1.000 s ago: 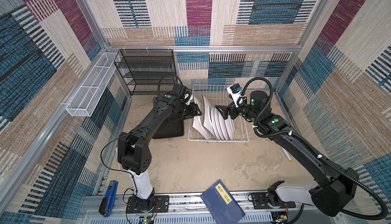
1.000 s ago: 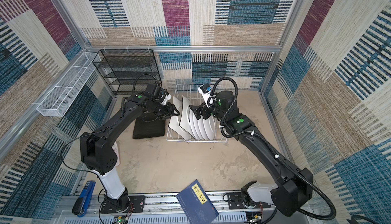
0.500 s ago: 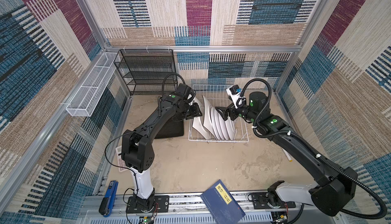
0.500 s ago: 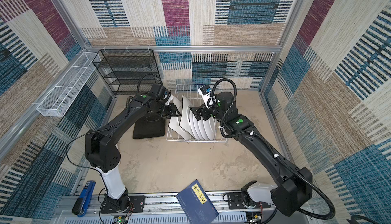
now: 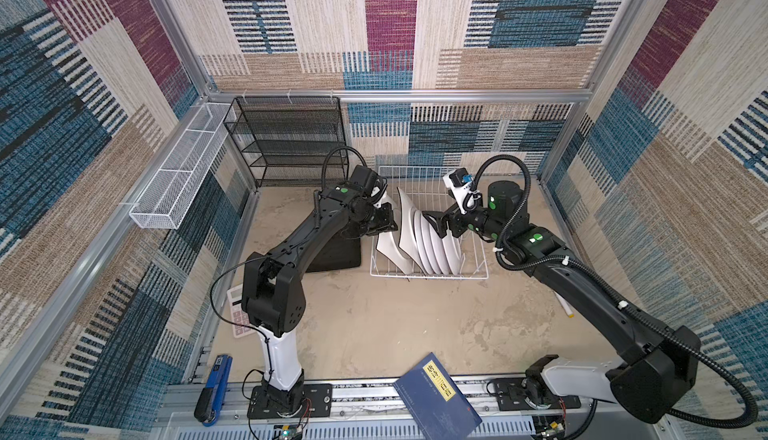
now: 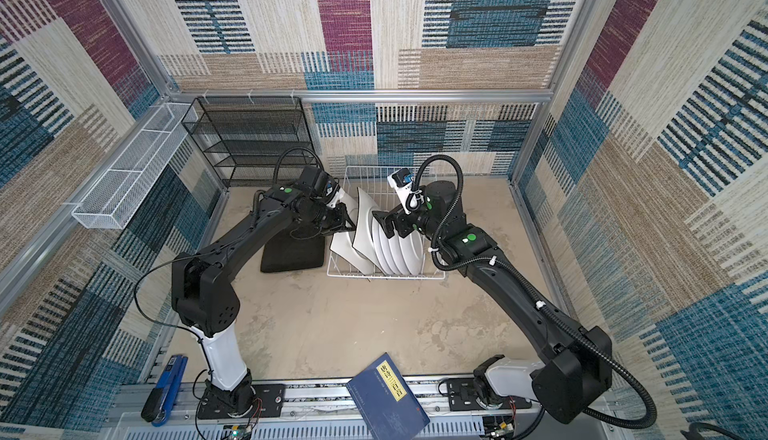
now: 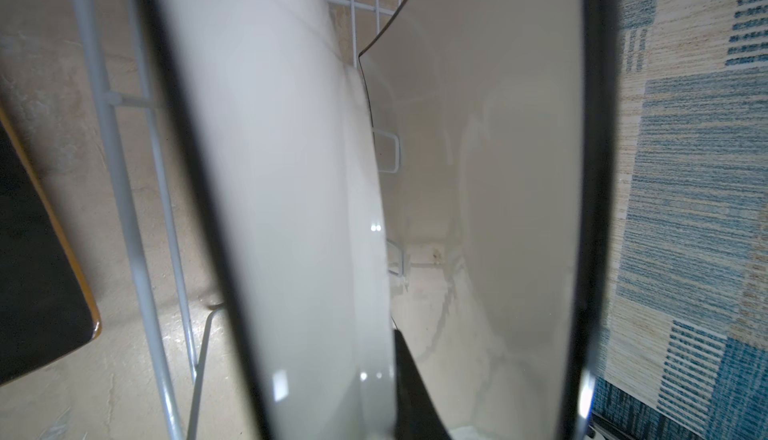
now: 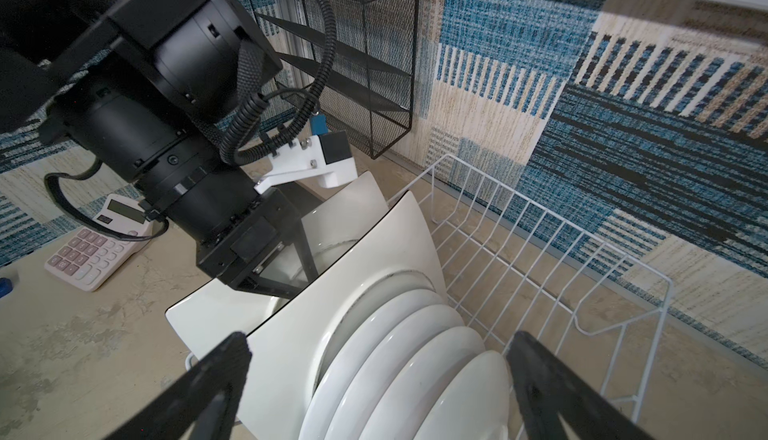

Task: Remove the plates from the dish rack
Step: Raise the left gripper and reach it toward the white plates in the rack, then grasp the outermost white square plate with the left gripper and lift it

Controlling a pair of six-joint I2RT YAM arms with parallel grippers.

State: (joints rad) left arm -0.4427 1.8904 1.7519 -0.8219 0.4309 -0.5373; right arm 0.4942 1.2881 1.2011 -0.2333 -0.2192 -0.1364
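The white wire dish rack (image 5: 428, 277) stands at the back middle of the table in both top views. It holds two large square plates and a row of several round white plates (image 5: 440, 251). My left gripper (image 5: 384, 220) is shut on the upper edge of the leftmost square plate (image 5: 388, 247). One dark finger (image 7: 411, 392) lies against its white face (image 7: 291, 168). The second square plate (image 7: 498, 168) stands just to the right. My right gripper (image 8: 378, 375) hangs open above the round plates (image 8: 395, 355), touching nothing.
A black mesh shelf unit (image 5: 286, 143) stands at the back left, with a long white mesh tray (image 5: 174, 180) on the left wall. A dark board (image 5: 332, 251) lies left of the rack. A calculator (image 5: 237, 317), a blue book (image 5: 436, 396) and a blue tool (image 5: 214, 392) lie near the front.
My left gripper has closed on the leftmost square plate's edge. The right arm has stayed open over the round plates.
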